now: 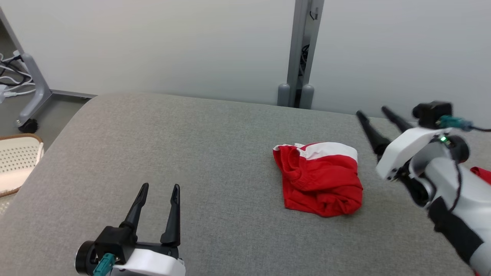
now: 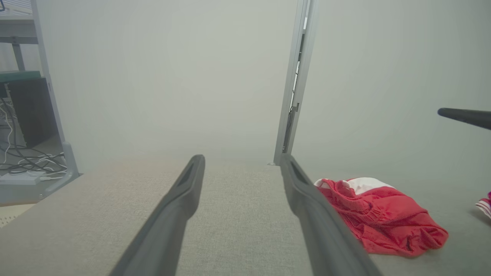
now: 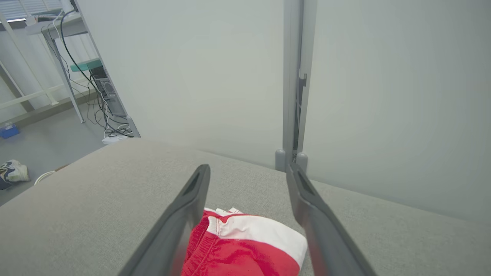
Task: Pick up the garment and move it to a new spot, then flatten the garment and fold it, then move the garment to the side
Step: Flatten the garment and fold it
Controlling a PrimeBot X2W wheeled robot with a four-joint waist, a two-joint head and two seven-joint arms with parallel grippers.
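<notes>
Head view: a crumpled red garment (image 1: 320,180) with a white band along its far edge is lying in a loose heap on a grey fabric-covered table (image 1: 191,153), at about 3 o'clock from the table's middle. The right gripper (image 1: 371,111) is hovering just beside the garment, at about 2 o'clock from it. Its two dark fingers are standing wide apart, gripping nothing, and pointing toward 11 o'clock. The left gripper (image 1: 159,188) is hanging at 7 o'clock in the picture, well apart from the garment, which is lying at its 2 o'clock. Its fingers are also spread wide and empty.

In the right wrist view the garment (image 3: 245,245) is showing at 6 o'clock, low between the spread fingers of the right gripper (image 3: 248,166).

In the left wrist view the garment (image 2: 379,218) is lying at 4 o'clock, partly hidden behind one finger of the left gripper (image 2: 242,158).

A second piece of red cloth (image 1: 482,174) is peeking out at 3 o'clock behind the right arm. A grey metal post (image 1: 303,50) is rising at 12 o'clock, and a pale perforated basket (image 1: 17,161) is sitting at 9 o'clock.
</notes>
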